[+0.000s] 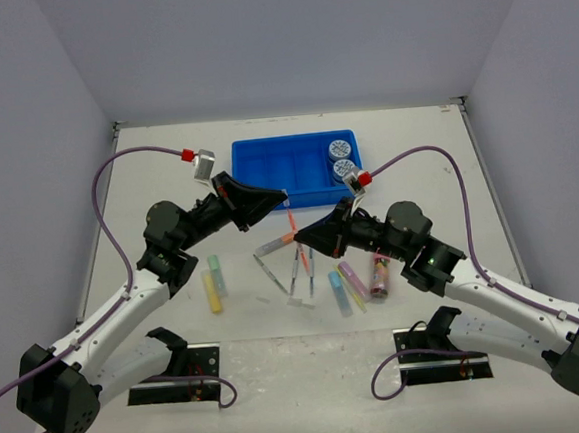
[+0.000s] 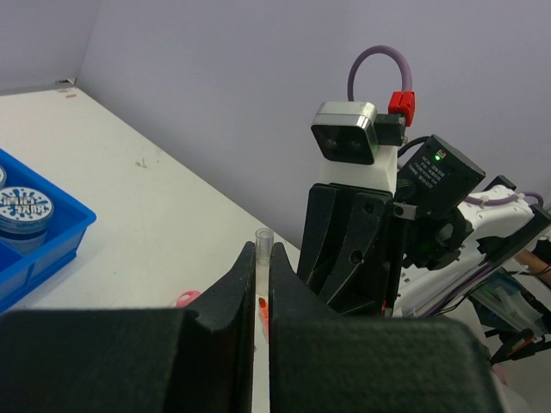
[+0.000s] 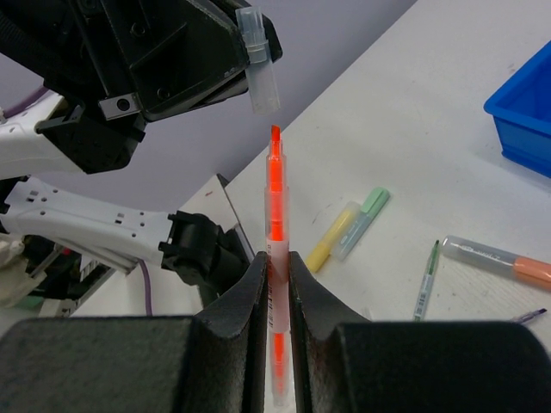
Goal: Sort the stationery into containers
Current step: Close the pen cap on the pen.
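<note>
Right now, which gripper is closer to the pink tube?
Right. The right gripper, shut on the orange highlighter, is a short way centre-ward of the pink tube. The left gripper, shut on a clear cap, is farther, by the near wall of the blue tray.

left arm [image 1: 117, 315]: white and black, rising from its base at the lower left of the top view, elbow bent, forearm reaching right toward the centre.
left gripper [image 1: 283, 195]: black, two fingers, pointing right. The jaws are pressed close on a small clear plastic cap [image 3: 258, 64], which sticks out past the tips.
right arm [image 1: 506, 295]: white and black, rising from its base at the lower right, forearm reaching left toward the centre.
right gripper [image 1: 299, 238]: black, two fingers, pointing left. The jaws are nipped on the barrel of a slim orange marker [image 3: 275, 198], whose bare tip points away from the wrist.
grippers together: tip to tip near the centre of the top view, close but apart.
</note>
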{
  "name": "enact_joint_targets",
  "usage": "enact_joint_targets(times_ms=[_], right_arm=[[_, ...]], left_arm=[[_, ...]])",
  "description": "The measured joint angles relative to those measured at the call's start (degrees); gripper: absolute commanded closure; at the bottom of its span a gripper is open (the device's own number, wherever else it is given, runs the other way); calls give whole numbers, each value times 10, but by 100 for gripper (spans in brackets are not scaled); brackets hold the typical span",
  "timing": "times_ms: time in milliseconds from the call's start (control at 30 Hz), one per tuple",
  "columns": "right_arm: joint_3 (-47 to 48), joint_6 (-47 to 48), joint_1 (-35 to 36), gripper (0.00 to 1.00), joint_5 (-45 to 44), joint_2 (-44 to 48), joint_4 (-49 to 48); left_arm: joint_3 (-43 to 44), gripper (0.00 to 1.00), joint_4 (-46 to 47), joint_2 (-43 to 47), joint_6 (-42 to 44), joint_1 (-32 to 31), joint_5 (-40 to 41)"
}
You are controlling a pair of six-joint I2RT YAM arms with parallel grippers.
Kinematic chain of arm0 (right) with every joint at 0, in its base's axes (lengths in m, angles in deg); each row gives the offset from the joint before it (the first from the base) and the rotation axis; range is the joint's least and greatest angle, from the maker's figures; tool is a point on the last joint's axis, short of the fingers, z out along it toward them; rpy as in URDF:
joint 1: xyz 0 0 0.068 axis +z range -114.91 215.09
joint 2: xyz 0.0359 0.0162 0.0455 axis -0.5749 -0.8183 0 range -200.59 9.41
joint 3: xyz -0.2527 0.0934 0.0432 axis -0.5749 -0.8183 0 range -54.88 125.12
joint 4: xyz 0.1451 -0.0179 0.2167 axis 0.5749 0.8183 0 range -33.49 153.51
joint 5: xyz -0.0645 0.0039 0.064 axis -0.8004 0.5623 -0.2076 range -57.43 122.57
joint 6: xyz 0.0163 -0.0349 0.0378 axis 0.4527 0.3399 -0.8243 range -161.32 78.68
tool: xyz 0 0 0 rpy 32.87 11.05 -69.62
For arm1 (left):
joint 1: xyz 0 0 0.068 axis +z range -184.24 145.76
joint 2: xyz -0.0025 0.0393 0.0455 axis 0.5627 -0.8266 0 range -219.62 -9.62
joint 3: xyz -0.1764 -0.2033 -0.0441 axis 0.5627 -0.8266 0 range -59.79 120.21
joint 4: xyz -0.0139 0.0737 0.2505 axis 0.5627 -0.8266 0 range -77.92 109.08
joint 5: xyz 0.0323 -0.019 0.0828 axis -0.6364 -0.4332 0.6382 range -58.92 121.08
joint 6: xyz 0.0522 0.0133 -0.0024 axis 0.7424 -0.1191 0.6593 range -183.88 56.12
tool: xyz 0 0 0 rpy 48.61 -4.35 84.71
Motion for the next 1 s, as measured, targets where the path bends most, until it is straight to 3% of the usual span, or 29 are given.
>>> enact_joint_targets(times_ms=[1000], right_arm=[[30, 0, 0, 100, -30, -8, 11]], left_arm=[[-12, 100, 22, -6, -28, -2, 2]])
